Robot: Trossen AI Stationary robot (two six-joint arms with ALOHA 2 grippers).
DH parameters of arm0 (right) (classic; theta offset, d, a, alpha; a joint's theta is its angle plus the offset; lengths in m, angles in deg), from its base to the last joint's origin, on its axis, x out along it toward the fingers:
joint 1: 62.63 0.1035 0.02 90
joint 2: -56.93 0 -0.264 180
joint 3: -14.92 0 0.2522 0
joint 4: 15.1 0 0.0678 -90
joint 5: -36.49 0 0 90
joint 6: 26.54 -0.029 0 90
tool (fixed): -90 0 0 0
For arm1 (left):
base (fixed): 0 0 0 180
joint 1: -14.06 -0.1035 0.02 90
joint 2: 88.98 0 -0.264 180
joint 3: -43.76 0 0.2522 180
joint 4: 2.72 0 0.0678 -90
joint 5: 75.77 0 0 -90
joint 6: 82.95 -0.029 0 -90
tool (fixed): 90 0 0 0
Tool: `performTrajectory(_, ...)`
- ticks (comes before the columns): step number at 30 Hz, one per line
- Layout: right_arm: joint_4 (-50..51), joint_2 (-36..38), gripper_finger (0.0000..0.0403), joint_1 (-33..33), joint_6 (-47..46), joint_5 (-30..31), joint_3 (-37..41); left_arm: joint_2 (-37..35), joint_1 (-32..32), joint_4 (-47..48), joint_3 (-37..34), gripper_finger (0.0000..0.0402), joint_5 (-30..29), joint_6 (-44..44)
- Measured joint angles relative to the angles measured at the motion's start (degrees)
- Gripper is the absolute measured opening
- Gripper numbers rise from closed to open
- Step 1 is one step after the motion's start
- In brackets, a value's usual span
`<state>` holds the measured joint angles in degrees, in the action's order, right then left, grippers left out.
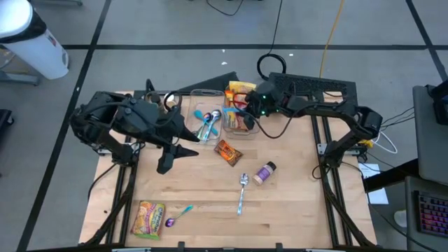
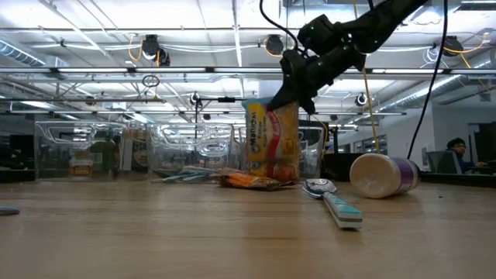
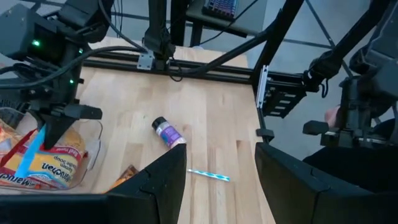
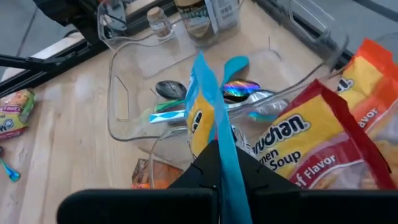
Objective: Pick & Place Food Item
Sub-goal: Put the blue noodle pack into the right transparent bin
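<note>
Up close, the right gripper [image 4: 217, 163] is clenched on the blue edge of a ramen packet [image 4: 202, 115], held over the clear bins [image 1: 210, 120] at the desk's [image 1: 294, 203] far side. Only its wrist view shows "Soup" and "Flavor" on another packet [image 4: 317, 146]. Farther off, the left gripper [image 1: 166, 161] hovers, fingers parted, empty.

Bright, even overhead light (ceiling fixtures [image 2: 151, 46] glare), soft shadows, near tabletop [image 2: 232, 240] blurred.

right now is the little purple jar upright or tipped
Tipped: the purple jar lies on its side on the table, near the metal spoon.
</note>
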<state>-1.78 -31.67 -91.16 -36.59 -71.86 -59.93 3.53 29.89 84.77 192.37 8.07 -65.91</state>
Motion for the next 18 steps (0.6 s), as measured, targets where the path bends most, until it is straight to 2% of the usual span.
performTrajectory(11,-9.0,0.0,0.0,0.3,-1.3,-1.4,5.3,0.0,0.0,-0.3,0.0,0.02,-1.6,0.1)
performTrajectory(18,-11.8,0.0,0.0,1.4,-1.3,0.4,7.9,0.0,0.0,-0.3,0.0,0.02,-2.3,0.1)
